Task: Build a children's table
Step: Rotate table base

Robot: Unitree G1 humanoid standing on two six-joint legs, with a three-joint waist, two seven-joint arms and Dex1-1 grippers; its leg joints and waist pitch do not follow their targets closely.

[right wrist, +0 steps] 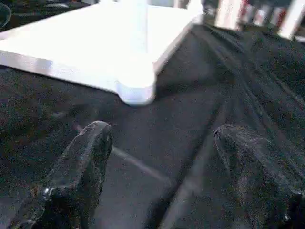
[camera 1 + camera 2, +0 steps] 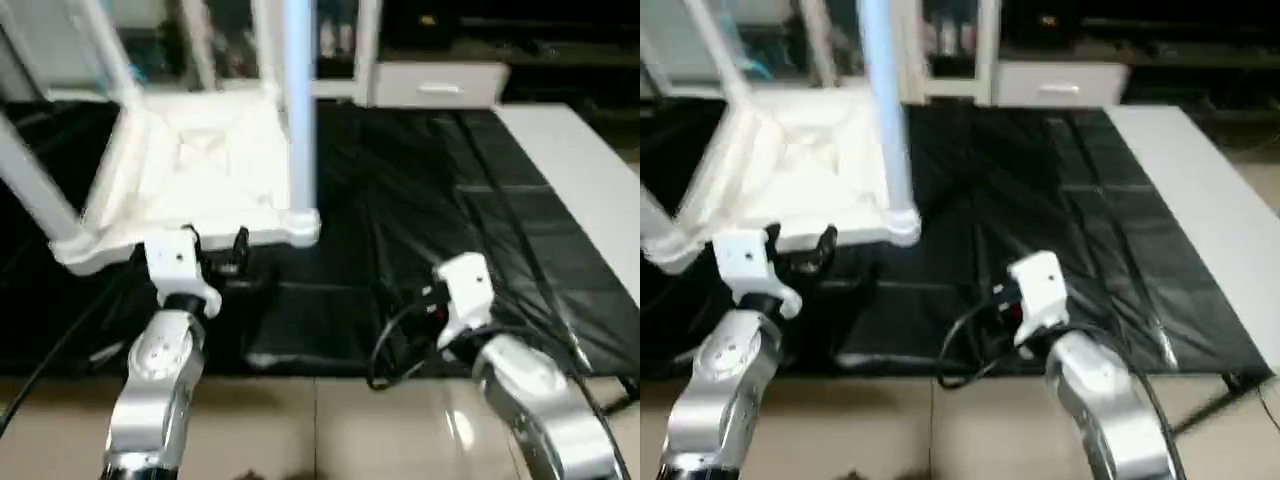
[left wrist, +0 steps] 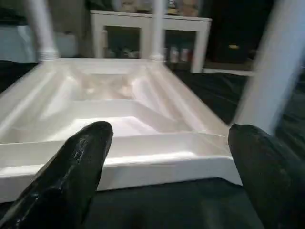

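White tabletop [image 2: 190,170], ribbed on its upturned side, white legs [image 2: 298,100] rising from its corners. Under it the desk [image 2: 420,220] wears a black, creased cover. The left tool [image 2: 214,243] shows black fingers [image 3: 76,167] on a silver arm [image 2: 155,390]; the right tool [image 1: 162,176] has black fingers too. Beige glossy floor tiles [image 2: 330,430] below, a white cabinet [image 2: 435,82] behind.

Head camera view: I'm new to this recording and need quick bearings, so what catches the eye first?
The white tabletop lies upside down on the black-covered work table, with legs standing up from its corner sockets. The left gripper sits open just before its near edge; the right gripper is open over bare black cover.
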